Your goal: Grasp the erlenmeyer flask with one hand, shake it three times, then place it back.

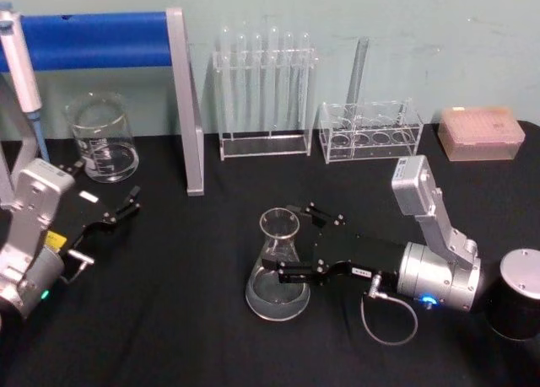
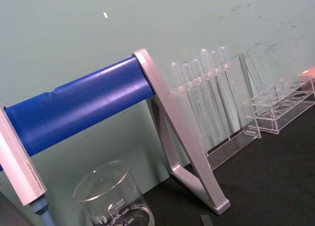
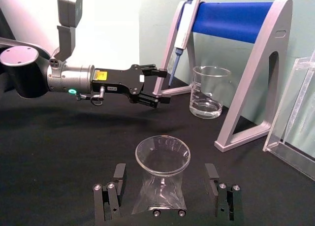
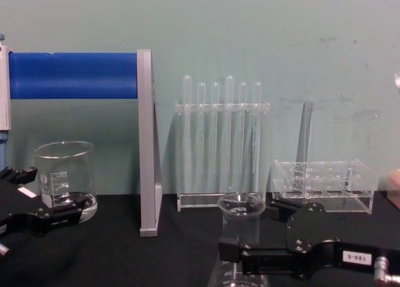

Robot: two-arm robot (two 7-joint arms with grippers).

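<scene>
Currently the right gripper (image 1: 288,243) lies low over the black table (image 1: 186,319), reaching in from the robot's right, its jaws spread wide with one finger on each side of the erlenmeyer flask (image 1: 277,287). In the right wrist view both fingers (image 3: 118,173) stand clear of the glass, with a gap showing on either side, so the gripper brackets the flask without clamping it. The flask stands upright on its wide base near the middle of the table, its flared rim above the level of the fingers.

Off to the robot's left, the left gripper (image 1: 126,205) hovers above the table with its jaws parted and nothing between them, well apart from the flask. Just beyond it sits a straight-walled glass beaker (image 1: 101,141), under the blue bar of a grey pipette stand (image 1: 184,100).

Along the back wall, from there toward the right, stand a clear rack of test tubes (image 1: 265,92), a lower clear rack (image 1: 371,132) and a pink box (image 1: 481,134). A black cylinder (image 1: 515,296) sits near the right wrist.
</scene>
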